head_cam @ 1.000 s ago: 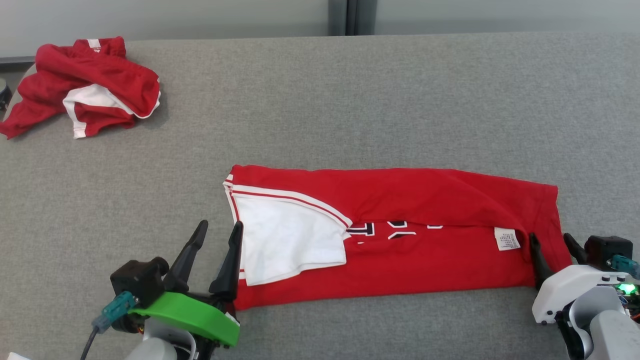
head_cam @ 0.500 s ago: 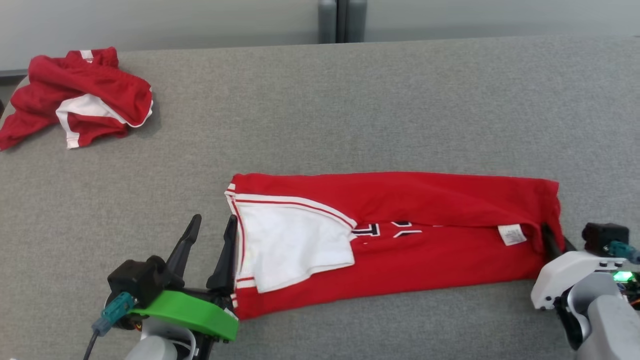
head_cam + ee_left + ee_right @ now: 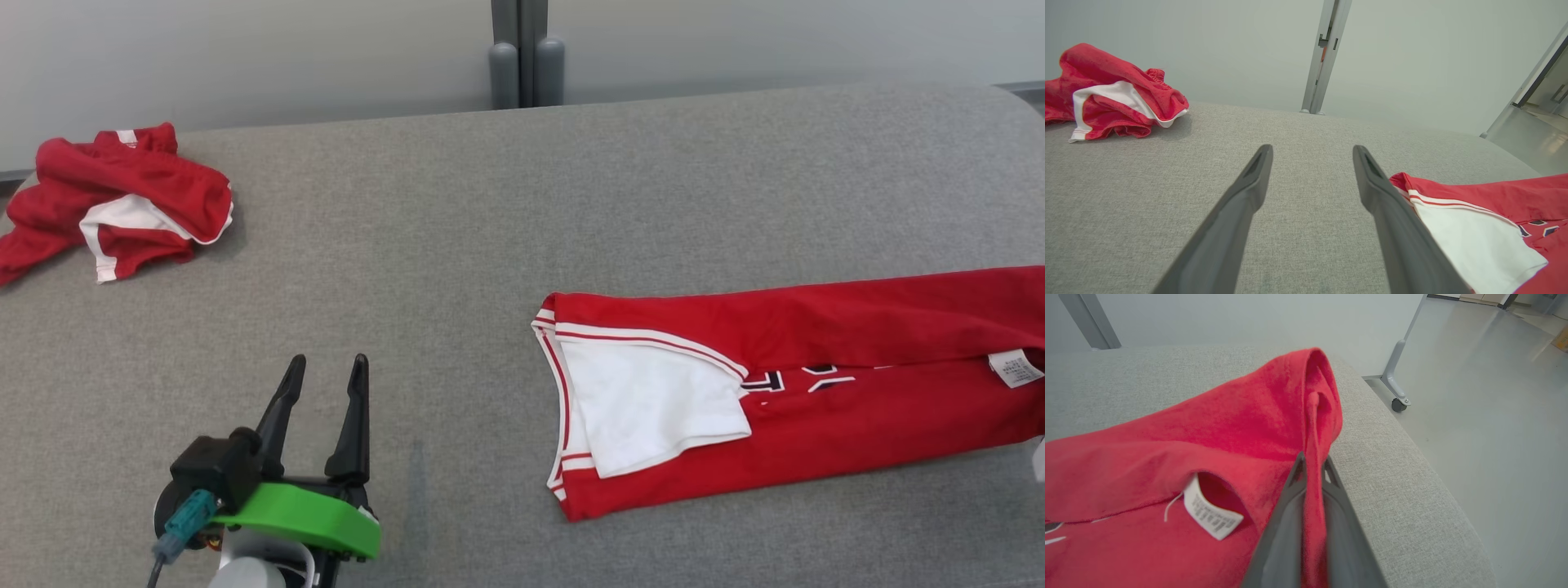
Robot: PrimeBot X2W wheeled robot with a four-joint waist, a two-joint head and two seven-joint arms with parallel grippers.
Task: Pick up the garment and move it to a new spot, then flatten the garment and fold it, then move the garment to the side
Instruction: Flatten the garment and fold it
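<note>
Counted two pieces of red clothing: one garment [image 3: 816, 327], folded long, and one heap [image 3: 122, 196], crumpled. Two white panels [image 3: 653, 408], one per piece. One grey table [image 3: 490, 204] under both. Two grippers: left gripper [image 3: 328, 361] and right gripper [image 3: 1313, 459], with two dark fingers [image 3: 1237, 212] apiece, four in all. One white label [image 3: 1015, 367] on the garment. Two rounded grey posts [image 3: 504, 73] behind the table. One caster [image 3: 1397, 405] on the floor [image 3: 1494, 416], under one metal leg [image 3: 1404, 355].

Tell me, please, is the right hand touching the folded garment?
Touching: the right wrist view shows the right hand pinching the garment between its fingers.
</note>
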